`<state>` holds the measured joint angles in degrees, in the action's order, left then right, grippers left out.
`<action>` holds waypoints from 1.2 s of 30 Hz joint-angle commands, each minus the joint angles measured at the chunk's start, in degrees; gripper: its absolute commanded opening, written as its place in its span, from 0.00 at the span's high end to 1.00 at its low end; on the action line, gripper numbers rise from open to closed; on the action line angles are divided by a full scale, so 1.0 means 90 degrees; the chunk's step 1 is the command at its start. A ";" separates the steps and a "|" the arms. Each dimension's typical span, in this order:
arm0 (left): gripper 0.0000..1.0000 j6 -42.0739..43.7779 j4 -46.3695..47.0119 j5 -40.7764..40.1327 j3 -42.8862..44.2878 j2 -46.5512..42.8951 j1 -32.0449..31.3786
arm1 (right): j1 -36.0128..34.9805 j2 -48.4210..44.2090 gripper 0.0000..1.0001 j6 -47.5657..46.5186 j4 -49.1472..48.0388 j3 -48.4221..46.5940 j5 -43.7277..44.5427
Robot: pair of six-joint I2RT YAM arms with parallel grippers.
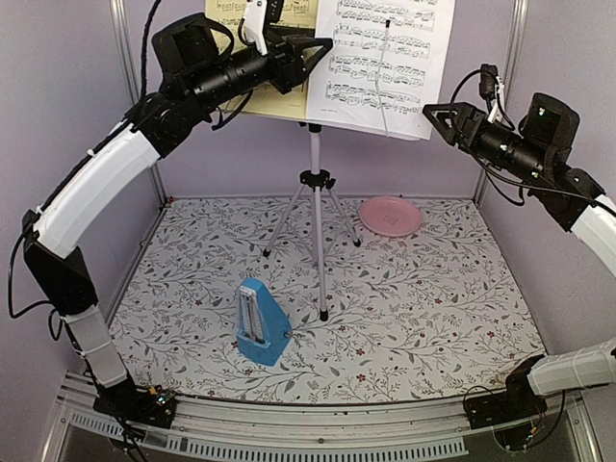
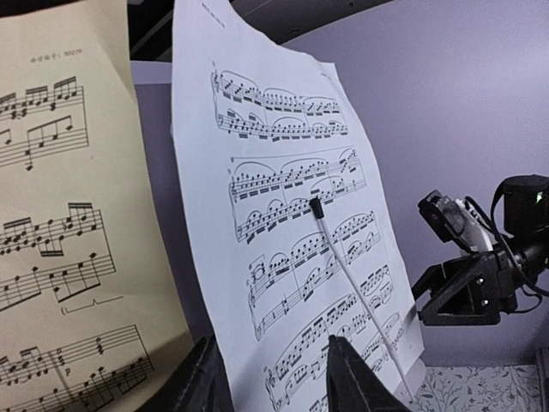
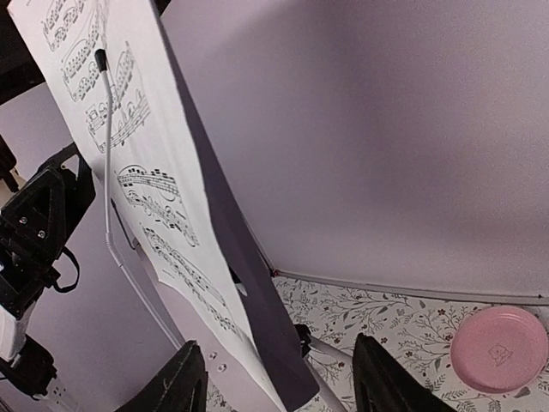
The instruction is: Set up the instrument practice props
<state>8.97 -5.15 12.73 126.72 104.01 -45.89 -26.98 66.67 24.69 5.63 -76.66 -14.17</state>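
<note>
Floral worktop (image 1: 433, 318), pale purple walls. The blue metronome (image 1: 262, 322) is stood near the front edge, the music stand (image 1: 315, 164) behind it, a pink plate (image 1: 390, 216) by the back edge. Yellow sheet (image 1: 224, 17) and white sheet (image 1: 385, 58) are borne on the stand. Left gripper (image 2: 270, 343) and right gripper (image 3: 279, 343) are held with jaws parted at the white sheet's edges.

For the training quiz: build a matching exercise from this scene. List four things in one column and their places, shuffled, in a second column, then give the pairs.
Things
1. white sheet
2. metronome
3. pink plate
4. yellow sheet

Places
A. standing low down, front left of the stand
B. up on the stand, right side
C. up on the stand, left side
D. lying flat, back right of the stand's legs

Pairs: 1-B, 2-A, 3-D, 4-C
</note>
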 commanded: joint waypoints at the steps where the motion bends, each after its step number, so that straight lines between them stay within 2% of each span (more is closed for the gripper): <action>1: 0.50 0.0014 0.0003 -0.0281 -0.0696 -0.0757 -0.0165 | 0.0000 -0.0365 0.33 -0.0111 0.0093 -0.0085 0.0207; 4: 0.37 -0.0060 0.0038 -0.0482 -0.1396 -0.1226 -0.0203 | 0.0000 -0.0594 0.23 -0.0205 0.0234 0.0075 0.0213; 7: 0.31 -0.0246 0.0118 -0.0721 -0.2129 -0.1737 -0.0220 | 0.0000 -0.0780 0.18 -0.0218 0.0351 0.0298 0.0227; 14: 0.27 -0.0876 -0.0228 -0.1431 -0.3551 -0.2812 -0.0227 | -0.0001 -0.1100 0.15 -0.0139 0.0583 0.0956 0.0007; 18: 0.26 -0.1636 -0.0959 -0.1822 -0.4108 -0.3189 -0.0237 | 0.0000 -0.1356 0.15 -0.0036 0.0531 0.1636 -0.0258; 23: 0.24 -0.2778 -0.2009 -0.1899 -0.4870 -0.3652 -0.0280 | -0.0068 -0.1519 0.14 0.0259 0.0136 0.2611 -0.0795; 29: 0.17 -0.3879 -0.2676 -0.1804 -0.6411 -0.4540 -0.0377 | -0.0929 -0.1064 0.14 0.0368 -0.0495 0.3155 -0.0590; 36: 0.12 -0.4572 -0.2856 -0.1882 -0.7608 -0.5553 -0.0474 | -0.1975 -0.0017 0.13 0.0462 -0.0654 0.2733 -0.0306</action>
<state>-26.28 -29.19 -3.42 61.47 59.13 -49.45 -40.01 62.59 27.88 2.50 -48.97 -18.41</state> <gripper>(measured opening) 0.871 0.863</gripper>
